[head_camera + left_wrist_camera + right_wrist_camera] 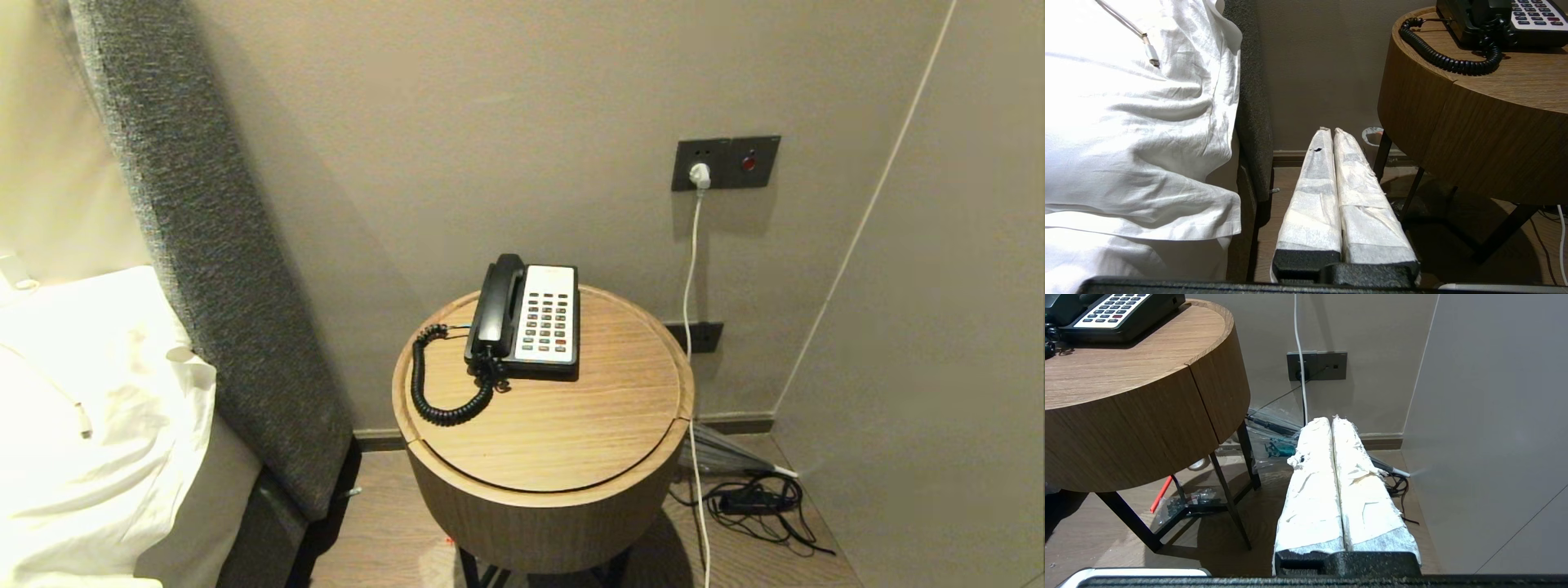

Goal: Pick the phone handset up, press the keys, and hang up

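On the table [571,425] the handset [498,306] lies cradled, long axis running away from us. We hold both grippers, left [1329,131] and right [1331,419], closed and empty below; left is nearer.

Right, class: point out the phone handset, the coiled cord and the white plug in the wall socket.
phone handset [498,304], head view, middle of its black grip.
coiled cord [424,398], head view, left bend of the loop.
white plug [700,175], head view, the plug body.

No text, brand or number can be read anywhere. The markings on the keys of the phone base [545,314] are too small to be made out.
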Robot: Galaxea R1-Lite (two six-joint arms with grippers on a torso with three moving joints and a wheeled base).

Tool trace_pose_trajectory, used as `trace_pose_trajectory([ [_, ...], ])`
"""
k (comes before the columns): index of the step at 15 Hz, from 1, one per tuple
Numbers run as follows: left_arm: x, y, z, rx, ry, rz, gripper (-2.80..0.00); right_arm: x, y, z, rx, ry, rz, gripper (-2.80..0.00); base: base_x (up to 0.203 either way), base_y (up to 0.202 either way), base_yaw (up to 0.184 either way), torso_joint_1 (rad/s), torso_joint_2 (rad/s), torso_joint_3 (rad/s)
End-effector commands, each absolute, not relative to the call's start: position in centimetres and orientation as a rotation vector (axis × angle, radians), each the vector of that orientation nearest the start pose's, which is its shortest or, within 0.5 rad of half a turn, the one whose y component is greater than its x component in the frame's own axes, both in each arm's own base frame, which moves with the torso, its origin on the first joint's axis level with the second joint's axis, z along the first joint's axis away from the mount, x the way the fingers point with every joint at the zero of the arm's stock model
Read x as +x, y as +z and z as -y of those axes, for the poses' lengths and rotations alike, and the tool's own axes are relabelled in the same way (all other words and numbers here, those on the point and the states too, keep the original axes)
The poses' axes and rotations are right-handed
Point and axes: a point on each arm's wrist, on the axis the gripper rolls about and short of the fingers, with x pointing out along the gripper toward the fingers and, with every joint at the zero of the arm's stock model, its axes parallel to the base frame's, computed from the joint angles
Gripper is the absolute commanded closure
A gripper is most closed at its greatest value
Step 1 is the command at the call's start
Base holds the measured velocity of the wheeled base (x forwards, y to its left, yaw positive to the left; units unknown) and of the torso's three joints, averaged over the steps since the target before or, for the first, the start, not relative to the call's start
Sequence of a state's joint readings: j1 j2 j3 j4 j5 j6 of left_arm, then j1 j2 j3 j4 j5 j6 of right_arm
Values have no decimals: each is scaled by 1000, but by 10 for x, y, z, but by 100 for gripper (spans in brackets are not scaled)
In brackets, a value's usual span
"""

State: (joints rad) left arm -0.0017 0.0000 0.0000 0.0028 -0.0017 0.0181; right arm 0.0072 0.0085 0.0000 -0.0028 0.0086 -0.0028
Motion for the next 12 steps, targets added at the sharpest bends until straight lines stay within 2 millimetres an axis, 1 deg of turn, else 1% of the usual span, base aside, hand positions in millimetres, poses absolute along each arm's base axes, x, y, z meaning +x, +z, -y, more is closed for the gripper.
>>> trace_pose_trajectory([
  [1,-23,75,0,17,-3,-5,0,-22,76,0,-3,17,-8,0,0,0,0,0,0,0],
  [12,-23,75,0,18,-3,-5,0,-22,76,0,-3,17,-8,0,0,0,0,0,0,0],
])
